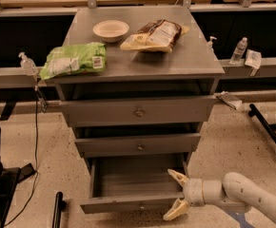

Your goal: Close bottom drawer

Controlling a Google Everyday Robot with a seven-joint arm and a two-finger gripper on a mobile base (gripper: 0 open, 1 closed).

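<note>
The bottom drawer (128, 204) of the grey metal cabinet is pulled far out; its plain grey box looks empty and its slim front faces me, with a small knob at the centre. My gripper (176, 195) comes in from the lower right on a white arm. Its cream fingers (177, 176) are spread open around the drawer's front right corner, one finger above the front edge over the box, the other below and in front of it. It holds nothing.
The top drawer (138, 111) and middle drawer (139, 144) stick out slightly. On the cabinet top lie a green bag (73, 59), a white bowl (111, 30) and a brown snack bag (154, 35). A black stand (270, 132) is at right, cables and a black post (57, 208) at left.
</note>
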